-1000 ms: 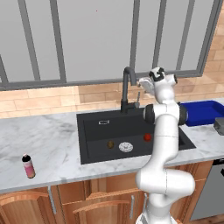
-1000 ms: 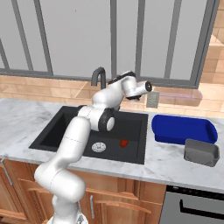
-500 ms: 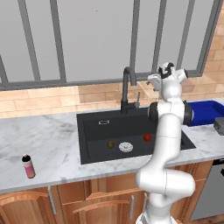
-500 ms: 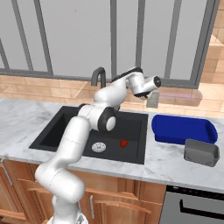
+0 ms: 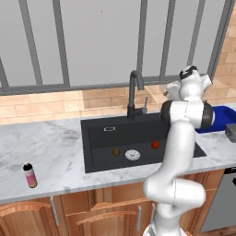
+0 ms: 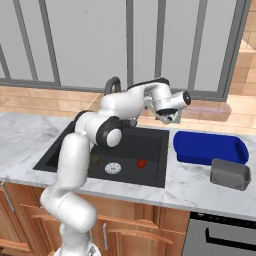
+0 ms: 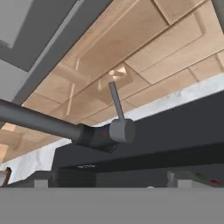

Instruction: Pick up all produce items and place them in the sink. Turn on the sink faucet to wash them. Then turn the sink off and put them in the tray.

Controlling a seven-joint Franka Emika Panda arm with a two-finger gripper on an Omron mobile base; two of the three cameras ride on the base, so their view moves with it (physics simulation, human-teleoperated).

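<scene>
Gripper (image 6: 169, 116): swung further right than a second ago, now raised above the counter between the sink faucet (image 5: 134, 93) and the tray (image 6: 210, 148); jaws apart, holding nothing. Produce items: brownish-olive ball (image 5: 116, 151) and red ball (image 5: 155, 144), both unmoved, resting on the floor of the sink (image 5: 99, 138) either side of the round silver drain (image 5: 132, 154). Left base view adds a small pink bottle (image 5: 30, 175) with black cap, upright on the marble counter (image 5: 50, 147) well left of the basin. Right base view adds the full tray, shallow, bright blue, rectangular with low edges, and a grey box-shaped container (image 6: 230, 173) just in front of it. Hand view, rolled, shows the faucet close: matte-black tube, round grey knob, thin grey lever (image 7: 115, 101), against tan brick-pattern backsplash. Basin: matte black, rectangular. Cabinets: brown wood.
</scene>
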